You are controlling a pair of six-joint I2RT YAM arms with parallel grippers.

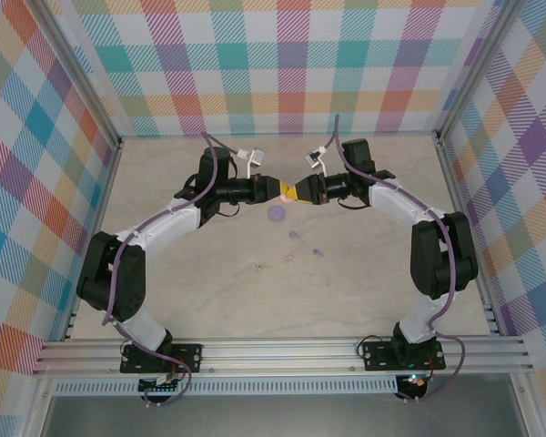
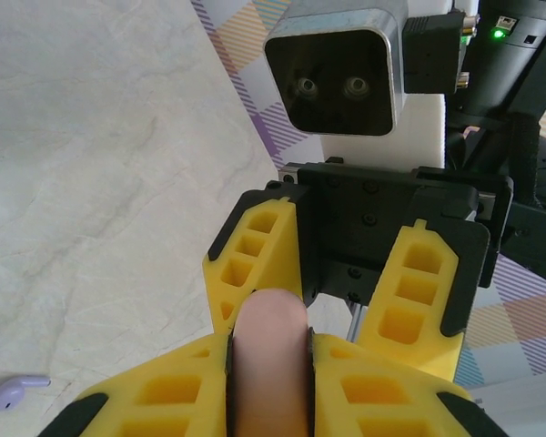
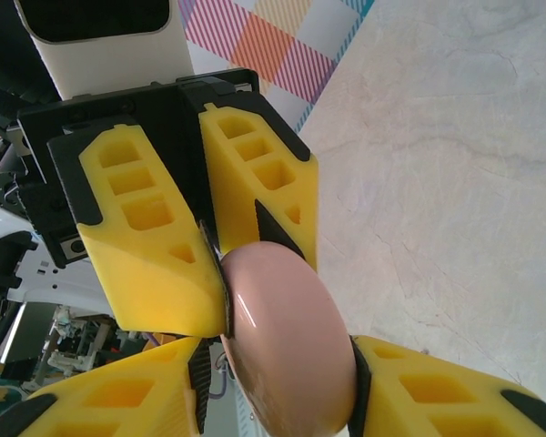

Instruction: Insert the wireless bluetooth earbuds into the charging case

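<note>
- Between your two grippers, above the table's (image 1: 209, 291) middle, hangs a pink case (image 1: 283, 190).
- Your left gripper (image 2: 269, 382) is clamped on it edge-on.
- Your right gripper (image 3: 282, 382) has its fingers against the case's faces, also holding it.
- Beyond, you see a purple earbud (image 2: 16, 391) lying on the table and a purple case (image 1: 276, 214) just below the grippers.

glossy pink case (image 3: 287, 337), matt marbled table (image 3: 455, 182)

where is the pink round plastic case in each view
top external: pink round plastic case at centre, between the two arms' jaws.
left wrist: bottom centre, edge-on in yellow jaws.
right wrist: lower centre, broad face showing.
Shared landmark: the yellow jaws on both sides of it.
</note>
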